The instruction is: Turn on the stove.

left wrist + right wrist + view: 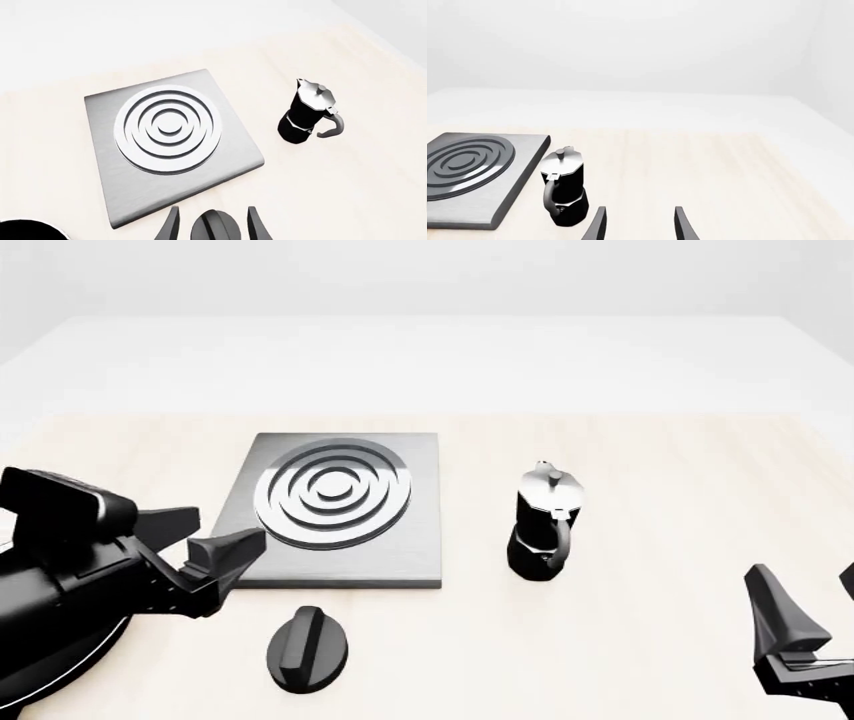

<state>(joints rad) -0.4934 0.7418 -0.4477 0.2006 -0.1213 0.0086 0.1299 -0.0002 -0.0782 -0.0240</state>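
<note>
The stove is a flat square brushed-grey plate with silver burner rings, lying mid-table. Its black ridged knob lies apart on the table, just in front of the plate. My left gripper is open and hovers over the plate's near left corner, above and to the left of the knob, not touching it. In the left wrist view the knob shows between the open fingers, with the stove beyond. My right gripper is open and empty at the near right.
A black-and-silver moka pot stands upright just right of the stove; it also shows in the right wrist view. A black frying pan's rim shows under my left arm at the near left. The table is pale wood.
</note>
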